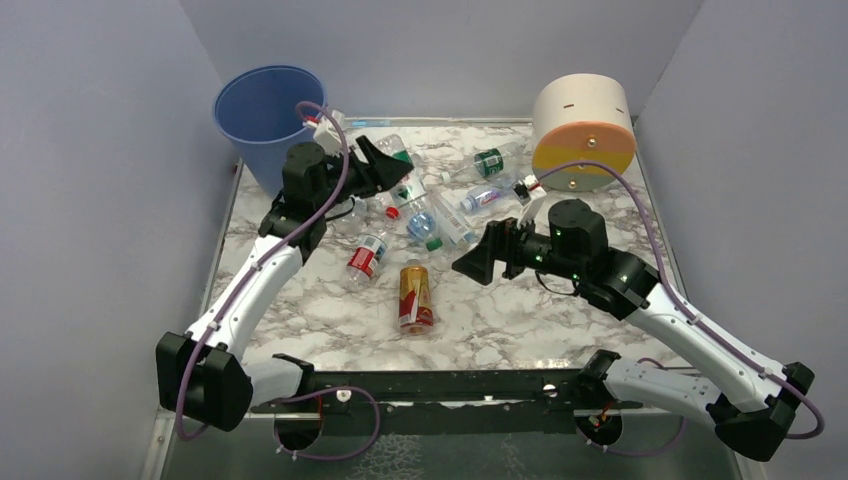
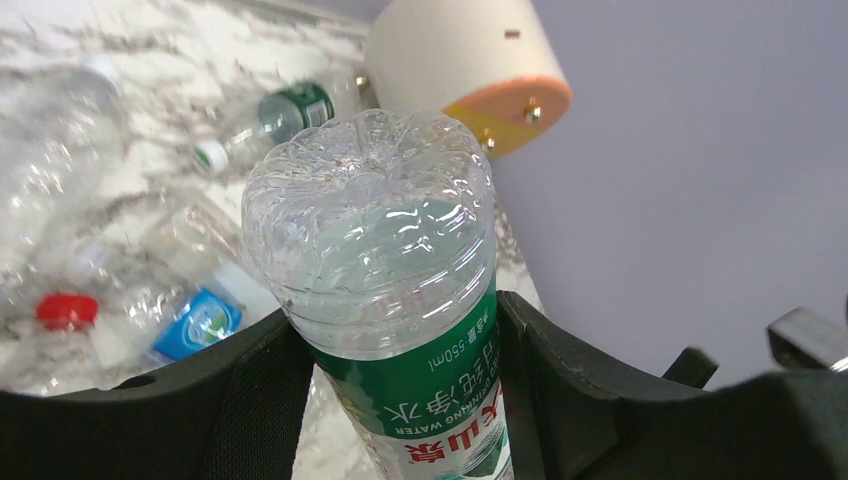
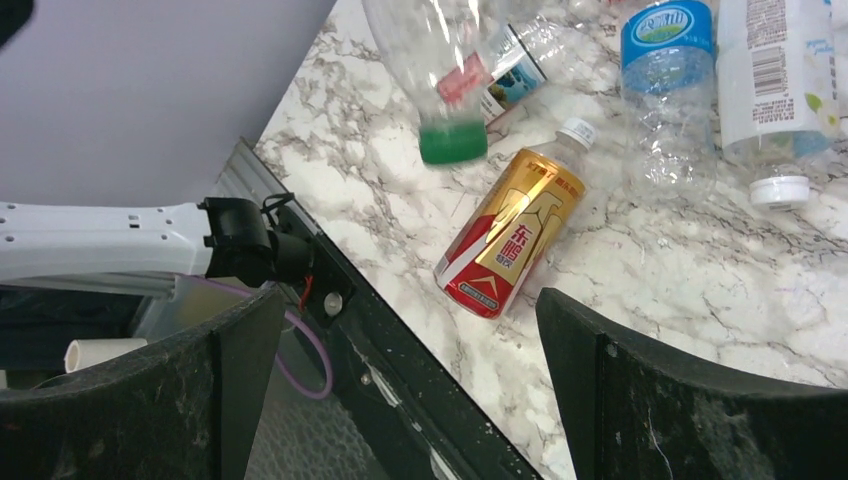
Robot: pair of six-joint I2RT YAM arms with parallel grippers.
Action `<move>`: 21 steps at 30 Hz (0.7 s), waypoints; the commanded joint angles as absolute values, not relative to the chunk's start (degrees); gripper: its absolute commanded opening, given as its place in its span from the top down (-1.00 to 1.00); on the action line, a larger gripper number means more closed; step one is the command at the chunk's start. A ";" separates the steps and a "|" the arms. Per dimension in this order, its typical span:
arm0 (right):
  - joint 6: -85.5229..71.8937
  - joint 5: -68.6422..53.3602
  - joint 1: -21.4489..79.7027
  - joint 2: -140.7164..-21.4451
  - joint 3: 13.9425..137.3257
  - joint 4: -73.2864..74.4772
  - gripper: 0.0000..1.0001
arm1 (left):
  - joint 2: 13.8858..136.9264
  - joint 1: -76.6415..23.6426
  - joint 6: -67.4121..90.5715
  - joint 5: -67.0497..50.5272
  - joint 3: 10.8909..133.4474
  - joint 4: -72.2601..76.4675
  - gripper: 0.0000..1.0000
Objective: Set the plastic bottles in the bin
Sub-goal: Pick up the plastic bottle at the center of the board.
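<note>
Plastic bottles (image 1: 440, 205): most lie on their sides, scattered across the marble table (image 1: 520, 325). 1 green-label bottle (image 2: 375, 230) is in the left gripper (image 2: 400, 385). The fingers are clamped on its labelled mid-body, with the ribbed base pointing away from the wrist; the cap end is in view. A mid-body grip probably keeps the weight balanced for the carry.

Top view puts the left gripper beside the bin (image 1: 262, 155), to its right and not yet over the rim. No bottle shows inside the bin from above. My read: transport step, with the drop pending. The bin is tall, so the bottle needs to clear the rim first.

Right gripper (image 3: 410, 310): fingers spread wide, nothing between them. It hangs over the near table, with the amber bottle (image 3: 512, 245) just ahead, likely the next pick.

The cream-orange drum (image 1: 583, 130) at far right is not the target.
</note>
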State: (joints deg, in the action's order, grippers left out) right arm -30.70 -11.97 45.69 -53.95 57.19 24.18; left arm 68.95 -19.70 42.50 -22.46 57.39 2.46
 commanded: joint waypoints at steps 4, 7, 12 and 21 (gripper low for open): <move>-32.22 -11.55 45.96 -53.17 55.01 24.24 -0.99 | 72.37 -12.51 41.36 -25.72 68.24 3.04 -0.10; -32.58 -12.05 45.97 -52.90 54.32 23.91 -0.99 | 73.30 -8.82 41.73 -26.94 71.14 2.94 -0.10; -33.36 -13.05 45.97 -52.28 52.52 23.25 -0.99 | 72.77 -1.10 41.79 -30.36 74.53 1.76 -0.10; -34.54 -16.78 45.97 -51.68 47.33 19.98 -0.99 | 73.19 14.10 43.09 -38.61 78.95 2.28 -0.10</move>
